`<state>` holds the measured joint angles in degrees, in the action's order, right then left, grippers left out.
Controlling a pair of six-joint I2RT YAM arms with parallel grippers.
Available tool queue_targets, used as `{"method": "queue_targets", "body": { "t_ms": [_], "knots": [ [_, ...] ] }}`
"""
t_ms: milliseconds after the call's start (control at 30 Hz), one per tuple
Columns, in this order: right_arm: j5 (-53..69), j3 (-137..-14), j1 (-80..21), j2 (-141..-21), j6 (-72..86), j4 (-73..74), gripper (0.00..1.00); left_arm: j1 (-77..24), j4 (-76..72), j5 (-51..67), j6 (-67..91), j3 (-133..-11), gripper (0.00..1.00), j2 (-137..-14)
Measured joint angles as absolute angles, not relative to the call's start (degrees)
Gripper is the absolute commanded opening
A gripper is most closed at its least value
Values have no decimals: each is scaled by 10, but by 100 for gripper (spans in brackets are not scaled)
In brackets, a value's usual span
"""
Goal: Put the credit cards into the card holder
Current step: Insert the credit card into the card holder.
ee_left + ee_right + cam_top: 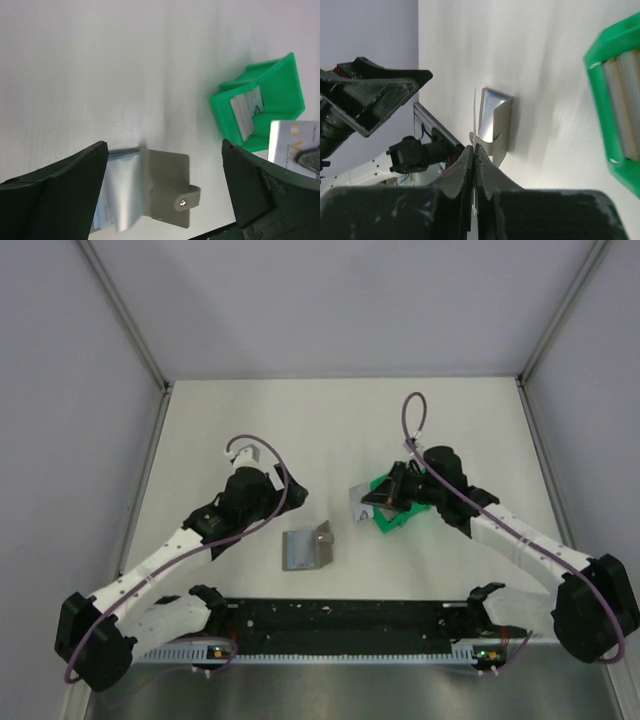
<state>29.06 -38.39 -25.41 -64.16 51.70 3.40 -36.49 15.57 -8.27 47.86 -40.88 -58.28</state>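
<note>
Inside tray, wrist views reveal cards.

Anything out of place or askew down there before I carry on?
Nothing worrying. The card holder lies with its snap flap folded open, as loading needs. Spare cards sit inside the green tray; the right gripper has its jaws shut on one card. Nothing spilled.

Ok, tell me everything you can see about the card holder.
The card holder is a slim sleeve: a grey cover with clear bluish plastic pockets inside and a matte grey flap with a snap stud, folded out open. It lies on the white table, just beyond the dark base rail. Pale edges at its mouth may be cards. Only the table touches it.
</note>
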Motion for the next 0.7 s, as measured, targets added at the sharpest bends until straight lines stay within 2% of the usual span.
{"method": "queue_targets", "body": {
  "t_ms": [267,433,700],
  "knots": [
    [144,-487,-475,-743,501,78,0,-277,260,-95,490,-310,98,-462],
    [47,-588,-591,-843,480,109,0,-242,309,-98,512,-292,98,-448],
    [-90,-667,-700,-947,462,153,0,-202,345,-86,542,-283,98,-448]
  ]
}}
